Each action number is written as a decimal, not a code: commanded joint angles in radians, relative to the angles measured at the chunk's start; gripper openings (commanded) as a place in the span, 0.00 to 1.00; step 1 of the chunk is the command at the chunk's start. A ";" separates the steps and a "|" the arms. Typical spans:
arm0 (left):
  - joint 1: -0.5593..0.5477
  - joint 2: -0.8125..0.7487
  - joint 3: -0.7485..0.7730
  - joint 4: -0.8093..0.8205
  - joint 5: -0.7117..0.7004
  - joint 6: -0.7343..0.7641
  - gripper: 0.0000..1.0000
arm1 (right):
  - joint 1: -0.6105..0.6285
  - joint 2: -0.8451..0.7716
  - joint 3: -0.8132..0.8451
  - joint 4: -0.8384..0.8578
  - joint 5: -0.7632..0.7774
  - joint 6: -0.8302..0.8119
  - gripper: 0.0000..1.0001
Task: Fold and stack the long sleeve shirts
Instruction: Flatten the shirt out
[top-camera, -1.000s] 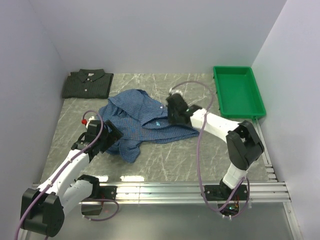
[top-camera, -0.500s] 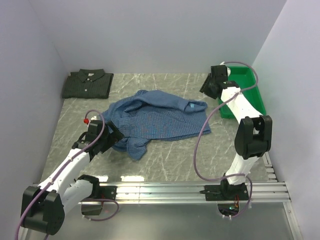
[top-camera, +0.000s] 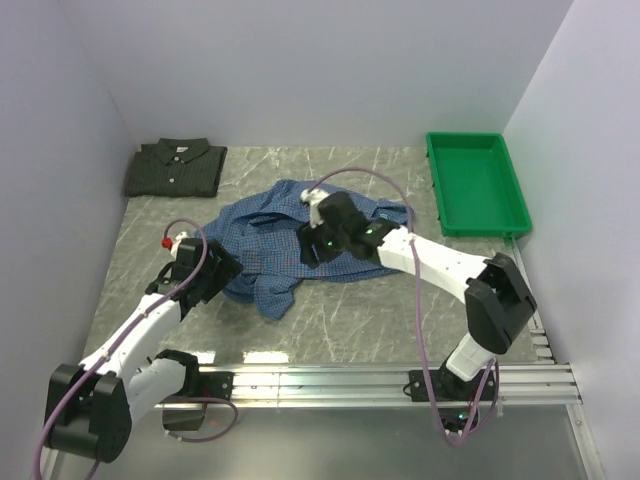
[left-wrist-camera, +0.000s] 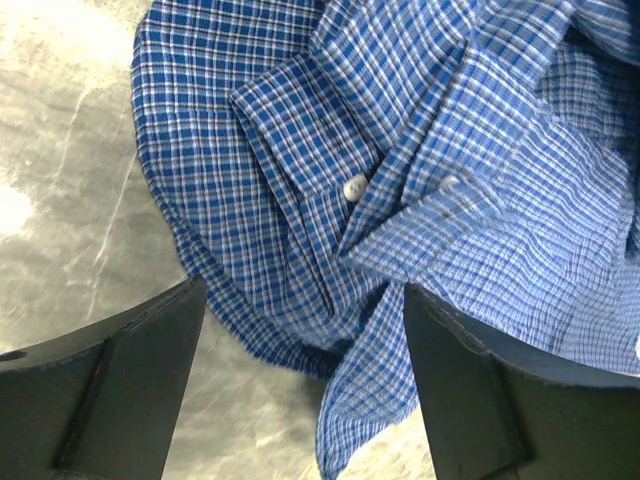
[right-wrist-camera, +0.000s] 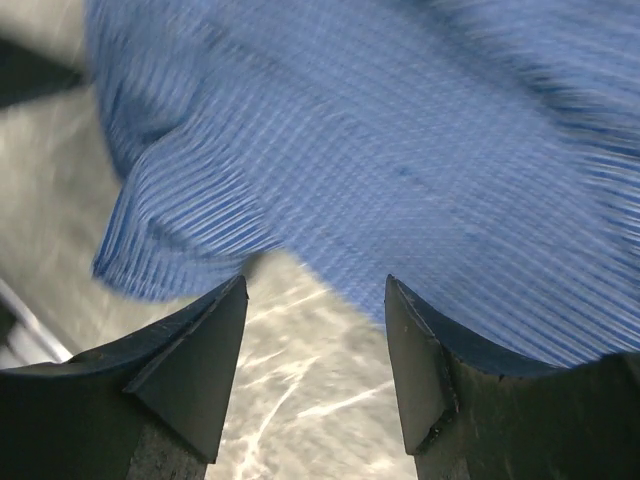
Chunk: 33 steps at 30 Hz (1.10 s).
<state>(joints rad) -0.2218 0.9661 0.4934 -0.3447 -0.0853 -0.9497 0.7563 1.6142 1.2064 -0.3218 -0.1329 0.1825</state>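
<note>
Spreading the blue shirt (top-camera: 262, 236) flat looks to be the step in hand. It lies rumpled at the centre of the worktop (top-camera: 350, 310), with folds overlapping and a bunched lobe trailing toward 7 o'clock. The dark shirt (top-camera: 175, 168) sits neatly folded, collar up, in the 10 o'clock corner, so that one seems done and would serve as the base of the stack. The tray (top-camera: 478, 140) at 2 o'clock plays no part.

The left claw (left-wrist-camera: 303, 290) hangs released at the blue shirt's 8 o'clock edge, its fingers spread wide with nothing between them. Its wrist view shows a buttoned band, likely a cuff (left-wrist-camera: 300, 150), just ahead of the tips and lying over other cloth. The right claw (right-wrist-camera: 315, 290) is over the shirt's middle, toward 3 o'clock in the top view. It is also released and empty: bare worktop shows between its fingers, with cloth just beyond. That wrist view is blurred, so the exact height cannot be told.

The next move calls for each claw to pinch a single layer at separate spots, the cuff or hem at 8 o'clock and the near edge by the lobe at 7 o'clock, then draw apart until the body lies flat. Catching two layers at once would only drag the bundle along.
</note>
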 joint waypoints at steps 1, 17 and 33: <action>0.009 0.052 -0.015 0.088 0.022 -0.046 0.85 | 0.038 0.050 0.008 0.072 -0.017 -0.093 0.64; 0.009 0.149 -0.059 0.184 0.105 -0.057 0.82 | 0.169 0.239 0.064 0.041 0.265 -0.268 0.60; 0.009 0.134 -0.047 0.156 0.096 -0.026 0.82 | 0.178 0.219 0.114 0.018 0.300 -0.272 0.35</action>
<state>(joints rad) -0.2169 1.1172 0.4416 -0.1928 0.0032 -1.0027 0.9298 1.8687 1.2602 -0.3073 0.1425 -0.0837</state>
